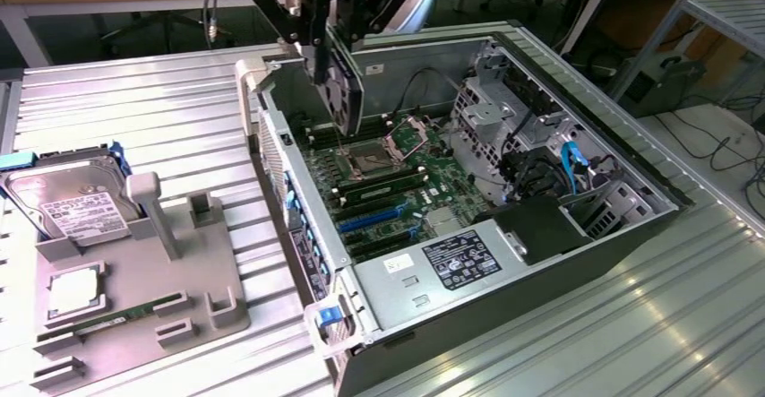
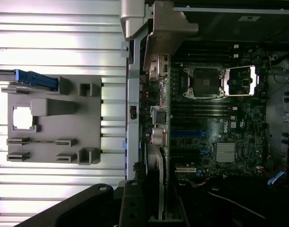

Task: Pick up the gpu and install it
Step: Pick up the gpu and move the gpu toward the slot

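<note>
The gripper (image 1: pixel 325 43) is clamped on the top edge of the gpu (image 1: pixel 344 97), so the card hangs upright, edge down, inside the open computer case (image 1: pixel 526 307); it is above the motherboard (image 1: pixel 442 182) and not touching it, as far as the exterior view lets me judge.

The card hangs over the rear edge of the board, by the back wall, while the blue slots (image 1: pixel 371 220) lie further along the board; brought down here it would hit the connectors along that edge instead of going into a slot.

In the wrist view the gpu (image 2: pixel 158 118) runs close beside the back wall of the case, with its metal bracket (image 2: pixel 165 23) at one end; the bracket could catch on that wall if the card drifts sideways.

The hold is on a thin edge only; pressing into a slot could make the card slip or tilt in the fingers, so that one end seats first and the connector jams.

The loose cables (image 1: pixel 571 159) are well apart from the card and look harmless.
</note>
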Motion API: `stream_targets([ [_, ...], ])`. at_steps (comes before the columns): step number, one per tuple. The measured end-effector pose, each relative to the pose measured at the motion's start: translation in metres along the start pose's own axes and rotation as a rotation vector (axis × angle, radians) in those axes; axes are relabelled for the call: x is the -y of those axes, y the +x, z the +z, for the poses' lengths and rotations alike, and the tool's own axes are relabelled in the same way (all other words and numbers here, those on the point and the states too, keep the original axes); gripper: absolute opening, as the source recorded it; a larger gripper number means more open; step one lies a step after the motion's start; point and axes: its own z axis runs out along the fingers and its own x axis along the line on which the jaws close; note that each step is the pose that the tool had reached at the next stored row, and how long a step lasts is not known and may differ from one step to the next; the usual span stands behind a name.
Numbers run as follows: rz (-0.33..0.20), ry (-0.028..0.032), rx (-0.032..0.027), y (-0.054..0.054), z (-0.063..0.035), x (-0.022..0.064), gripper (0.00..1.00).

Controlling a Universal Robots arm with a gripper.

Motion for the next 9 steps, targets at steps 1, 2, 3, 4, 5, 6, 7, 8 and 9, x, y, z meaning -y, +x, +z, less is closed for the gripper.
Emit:
stream_targets([
  [1,0.000,0.0000,0.0000,-0.002,0.0000,0.0000,0.27],
  [2,0.000,0.0000,0.0000,-0.003,0.0001,0.0001,0.27],
  [3,0.000,-0.0001,0.0000,-0.005,0.0001,0.0001,0.27],
  [4,0.000,0.0000,0.0000,-0.008,0.0001,0.0001,0.27],
  [5,0.000,0.0000,0.0000,-0.009,0.0001,0.0002,0.27],
  [6,0.000,0.0000,0.0001,-0.011,0.0002,0.0002,0.27],
  [7,0.000,0.0000,0.0000,-0.012,0.0002,0.0002,0.27],
  [8,0.000,0.0000,0.0000,-0.014,0.0002,0.0002,0.27],
  [9,0.000,0.0000,0.0000,-0.015,0.0002,0.0003,0.27],
])
